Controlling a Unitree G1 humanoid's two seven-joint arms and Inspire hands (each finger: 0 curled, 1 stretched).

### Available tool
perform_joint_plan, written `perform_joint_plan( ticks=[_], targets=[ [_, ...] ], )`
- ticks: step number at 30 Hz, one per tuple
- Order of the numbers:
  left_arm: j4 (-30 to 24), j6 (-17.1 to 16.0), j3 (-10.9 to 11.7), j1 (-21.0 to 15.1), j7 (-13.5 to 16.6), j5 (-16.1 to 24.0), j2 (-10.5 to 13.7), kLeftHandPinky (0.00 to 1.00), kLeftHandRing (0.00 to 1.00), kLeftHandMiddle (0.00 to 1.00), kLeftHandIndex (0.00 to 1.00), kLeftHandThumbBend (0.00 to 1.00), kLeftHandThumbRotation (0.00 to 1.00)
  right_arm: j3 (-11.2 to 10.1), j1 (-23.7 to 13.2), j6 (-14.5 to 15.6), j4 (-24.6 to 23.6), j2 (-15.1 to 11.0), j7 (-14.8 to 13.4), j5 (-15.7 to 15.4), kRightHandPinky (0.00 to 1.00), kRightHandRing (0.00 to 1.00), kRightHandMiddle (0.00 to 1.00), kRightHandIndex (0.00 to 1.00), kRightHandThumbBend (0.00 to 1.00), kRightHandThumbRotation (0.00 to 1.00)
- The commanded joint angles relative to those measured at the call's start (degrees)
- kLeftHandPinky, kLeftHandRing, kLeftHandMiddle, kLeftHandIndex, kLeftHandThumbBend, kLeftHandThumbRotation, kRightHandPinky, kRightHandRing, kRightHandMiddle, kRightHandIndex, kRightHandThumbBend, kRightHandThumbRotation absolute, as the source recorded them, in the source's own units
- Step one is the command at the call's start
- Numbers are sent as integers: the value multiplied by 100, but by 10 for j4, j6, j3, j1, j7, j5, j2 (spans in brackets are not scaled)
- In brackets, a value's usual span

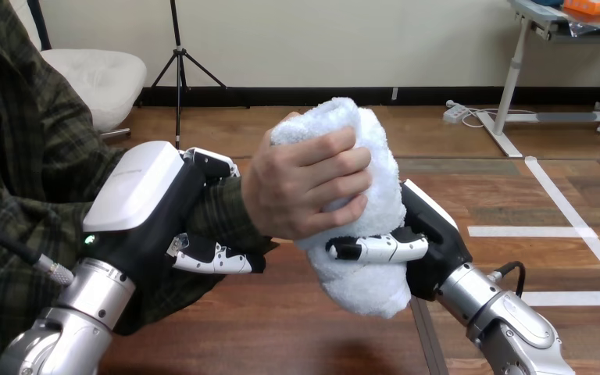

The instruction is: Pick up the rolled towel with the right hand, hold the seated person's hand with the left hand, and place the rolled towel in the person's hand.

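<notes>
- The rolled white terry towel (pixel 375 160) stands nearly upright above the brown wooden surface (pixel 281 332), clear of it, with 2 hands on it at once.
- The robot's right hand (pixel 431 234) grips the towel's lower half from the right. Its palm is against the cloth, and a black-and-white digit (pixel 379 248) lies across the near face of the roll.
- The person's hand (pixel 297 187) wraps the towel's upper half from the left, just above that digit, with its fingers pressed into the cloth.
- The robot's left hand (pixel 144 207) is clamped round the person's wrist (pixel 223 207), which is covered by a dark plaid sleeve. One finger (pixel 207 259) curls under the sleeve and another part hooks over the top.
- The wrist lies just right of the left hand, and the towel lies further right, between the 2 robot hands.
</notes>
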Motion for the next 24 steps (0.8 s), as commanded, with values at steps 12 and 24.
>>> perform_joint_plan(
  ticks=[12,24],
  targets=[
    [7,-41,-8,-22,9,-18,-9,21,27,35,36,95,0,14,-62,4,-12,8,9,-5,18,22,34,40,83,2],
    [64,-75,15,-21,5,-40,5,43,49,55,56,90,21,5,-57,3,-17,0,6,-4,43,52,61,63,95,23]
  ],
)
